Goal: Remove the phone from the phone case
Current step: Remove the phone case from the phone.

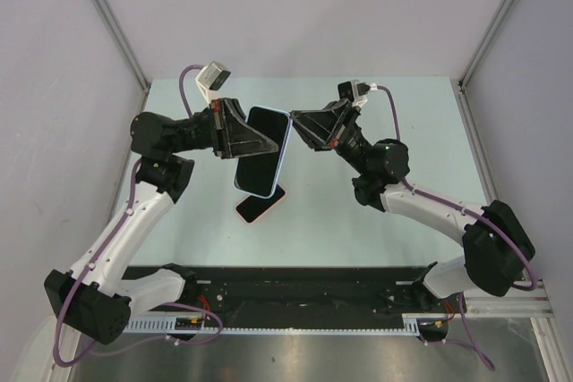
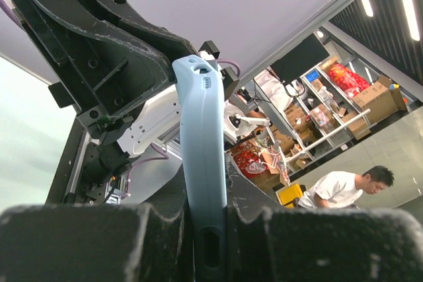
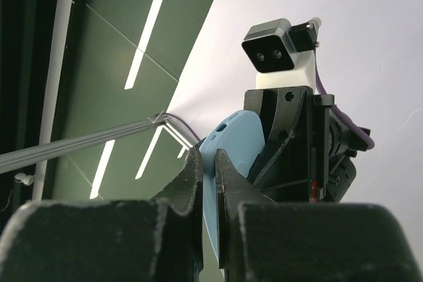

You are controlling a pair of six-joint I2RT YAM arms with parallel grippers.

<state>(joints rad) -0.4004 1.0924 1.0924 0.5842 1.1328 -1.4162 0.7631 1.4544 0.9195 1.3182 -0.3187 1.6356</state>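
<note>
Light blue is the phone case (image 1: pixel 260 172), held up in the air over the middle of the table between both arms. The left gripper (image 1: pixel 269 148) squeezes one long side, and the right gripper (image 1: pixel 294 121) pinches the top corner on the other side.

The left wrist view shows the case edge-on and thin, jammed tight between the black fingers (image 2: pixel 86 242). The right wrist view shows its blue edge nipped between that arm's fingers (image 3: pixel 188 183), with the left arm's camera (image 3: pixel 271 45) behind.

Only the top view shows the phone (image 1: pixel 260 206). It is dark and still sits in the case; another phone with a pinkish-red rim lies flat on the pale green table (image 1: pixel 385 221), right under the case.

Grey walls (image 1: pixel 54 60) stand around. Far off, the left wrist view shows shelves (image 2: pixel 330 110) with boxes and a man in a white shirt (image 2: pixel 340 189).
</note>
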